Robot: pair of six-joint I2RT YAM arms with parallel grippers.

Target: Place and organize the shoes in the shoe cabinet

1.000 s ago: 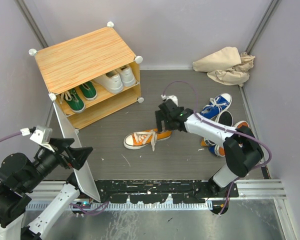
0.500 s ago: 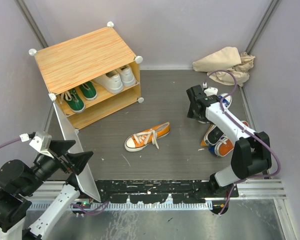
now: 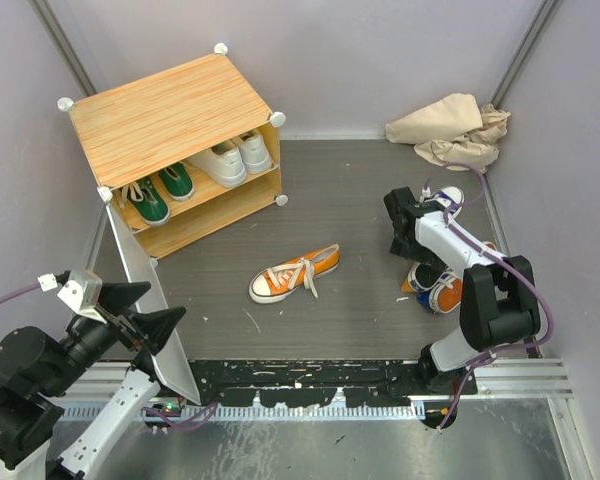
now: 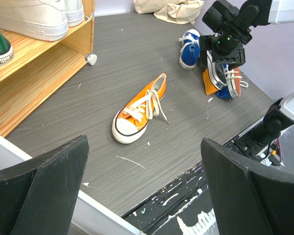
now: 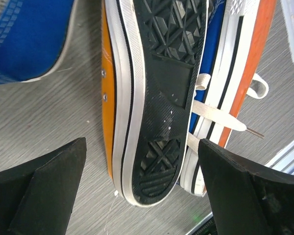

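Orange canvas and a black sole fill the R wrist view: the tipped shoe (image 5: 157,98) lies on its side in the pile at the right of the top view. The right gripper (image 3: 404,232) hovers just over it w/ fingers wide apart and nothing between them. The left gripper (image 3: 148,308), lower left, is also spread and empty, near the open door (image 3: 130,250) of the cabinet (image 3: 165,110). The cabinet stands upper left, w/ green shoes (image 3: 160,195) and white shoes (image 3: 230,158) on its shelf. Another orange shoe (image 3: 295,273) sits upright alone at centre.

The step in hand is probably to take the tipped shoe. It should go best if the fingers close across the narrow mid part, sole on one side and upper on the other. The white lace of the blue shoe (image 5: 208,63) pressed against it should stay out of the grip. A lift straight up would disturb the pile less.

Hard to make out:
- how many shoes are in the pile, since they overlap
- the cabinet's lower shelf, mostly hidden under the upper one
- the tipped shoe's far end, cut off in the R wrist view
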